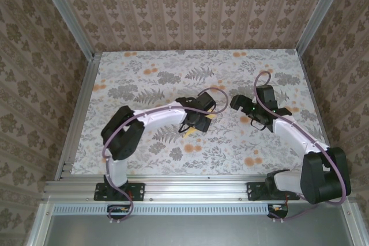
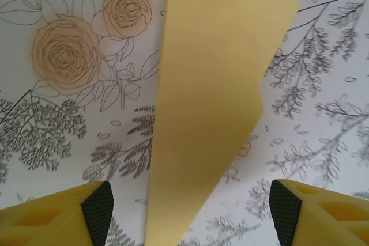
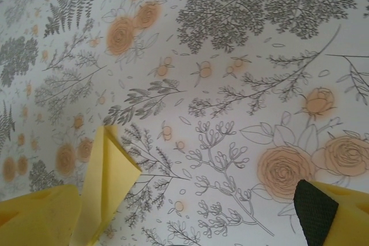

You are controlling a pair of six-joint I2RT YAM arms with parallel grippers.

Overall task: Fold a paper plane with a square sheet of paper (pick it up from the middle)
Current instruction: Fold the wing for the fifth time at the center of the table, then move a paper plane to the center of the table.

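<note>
Paper plane [image 2: 207, 102]: pale-yellow sheet folded to a long tapering wedge, one corner jutting at its wide end. It lies on the flowered cloth [image 2: 323, 84], not lifted. Left gripper [image 2: 191, 211]: directly over the plane's narrow end, jaws well apart, one finger [image 2: 97, 211] on either side of the plane, neither touching it, nothing held. Right gripper [image 3: 193, 211]: to the plane's right, jaws spread wide, empty. The plane's edge sits well clear of its fingers; there is no contact. Condition: folds look soft, and one layer seems to rise off the cloth. Handling note, as judged: the next fold wants a fresh hold. Close on the plane's long folded edge near its middle, not on the loose layer. Pin the plane's far end with the second gripper, since thin paper may slide or spring open.
</note>
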